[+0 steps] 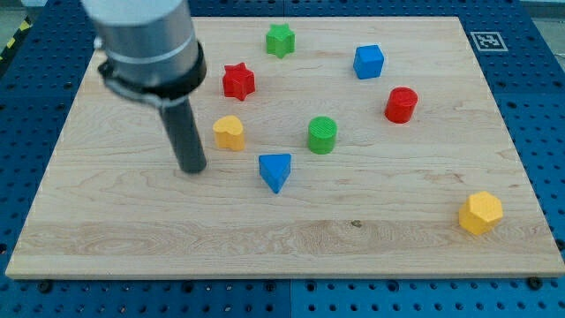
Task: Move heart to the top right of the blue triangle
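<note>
While my tip (pixel 193 168) rests just left of the yellow heart (pixel 229 132), the heart sits up-left of the blue triangle (pixel 275 170). Push rightward, past the triangle's far side, not yet done. No jaws fitted; nothing held.

A pale, grained wooden board (pixel 397 238) lies on a blue perforated metal bench (pixel 538 106), with a black-and-white square marker (pixel 486 40) at the board's top right corner.

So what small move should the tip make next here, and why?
Probably a short slide toward the view's right, into the yellow heart. My tip sits just left of and slightly below the heart, not clearly touching it. The heart lies up-left of the blue triangle, so it has to travel right, toward the green cylinder, to end top right of the triangle.
</note>
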{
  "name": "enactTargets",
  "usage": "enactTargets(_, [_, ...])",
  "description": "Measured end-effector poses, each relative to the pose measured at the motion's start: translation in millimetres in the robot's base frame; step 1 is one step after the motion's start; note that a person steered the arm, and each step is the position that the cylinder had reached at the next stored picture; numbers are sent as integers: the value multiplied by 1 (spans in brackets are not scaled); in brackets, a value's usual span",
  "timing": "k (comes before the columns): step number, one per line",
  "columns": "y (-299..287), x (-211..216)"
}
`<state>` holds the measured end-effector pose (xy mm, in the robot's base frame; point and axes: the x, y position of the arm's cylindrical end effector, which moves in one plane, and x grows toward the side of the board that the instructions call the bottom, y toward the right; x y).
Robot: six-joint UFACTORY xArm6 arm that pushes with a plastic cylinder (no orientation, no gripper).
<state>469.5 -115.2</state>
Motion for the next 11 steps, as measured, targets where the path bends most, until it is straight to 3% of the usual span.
enactTargets(4, [50,-55])
enactTargets(8, [165,-24])
enactTargets(11, [139,-21])
